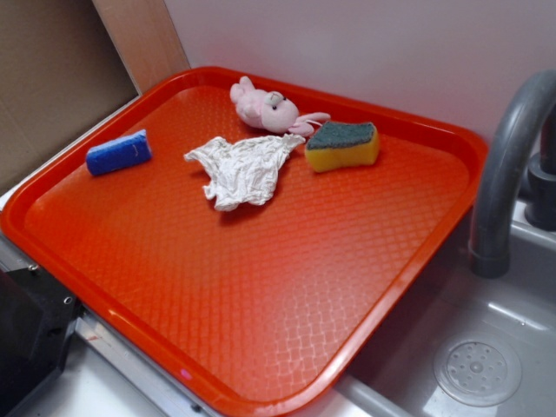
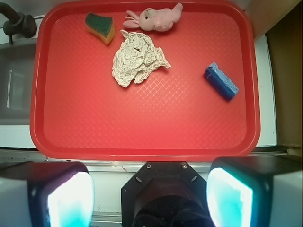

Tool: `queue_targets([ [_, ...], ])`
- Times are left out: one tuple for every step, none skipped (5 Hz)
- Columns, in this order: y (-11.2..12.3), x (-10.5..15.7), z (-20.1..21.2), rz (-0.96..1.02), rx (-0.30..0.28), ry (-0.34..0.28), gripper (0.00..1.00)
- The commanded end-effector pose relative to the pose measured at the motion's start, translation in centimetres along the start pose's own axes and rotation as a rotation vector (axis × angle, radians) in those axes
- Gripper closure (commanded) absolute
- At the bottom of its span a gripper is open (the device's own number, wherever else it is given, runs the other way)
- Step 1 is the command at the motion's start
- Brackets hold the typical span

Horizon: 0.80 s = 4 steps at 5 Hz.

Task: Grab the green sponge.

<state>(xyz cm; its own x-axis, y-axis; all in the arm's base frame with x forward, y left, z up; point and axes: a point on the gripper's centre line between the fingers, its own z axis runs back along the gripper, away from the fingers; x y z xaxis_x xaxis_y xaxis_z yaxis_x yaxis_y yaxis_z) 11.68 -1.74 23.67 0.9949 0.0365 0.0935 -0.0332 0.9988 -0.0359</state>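
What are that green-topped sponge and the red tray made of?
The green sponge looks like soft yellow foam under a coarse dark green scouring layer, matte and fibrous. The red tray looks like hard moulded plastic: glossy, with an embossed diamond texture and a raised rim.

No legible text, label, brand, number or sign appears in either view. The surfaces of the tray (image 1: 417, 252), the green sponge (image 1: 342, 145), the blue block (image 1: 118, 152), the cloth (image 1: 245, 169) and the pink toy (image 1: 271, 110) carry no readable markings.
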Motion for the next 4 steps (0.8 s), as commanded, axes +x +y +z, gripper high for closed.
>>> queue_targets([
  [0.0,0.0,0.0,0.000,0.000,0.000,0.00],
  [-0.8,3.0,-1.8,-0.086,-0.026,-0.042,0.00],
  [-1.4,6.0,-3.3,-0.221,-0.051,-0.095,0.00],
  [-2.4,9.7,-4.3,-0.404,-0.016,-0.209,0.00],
])
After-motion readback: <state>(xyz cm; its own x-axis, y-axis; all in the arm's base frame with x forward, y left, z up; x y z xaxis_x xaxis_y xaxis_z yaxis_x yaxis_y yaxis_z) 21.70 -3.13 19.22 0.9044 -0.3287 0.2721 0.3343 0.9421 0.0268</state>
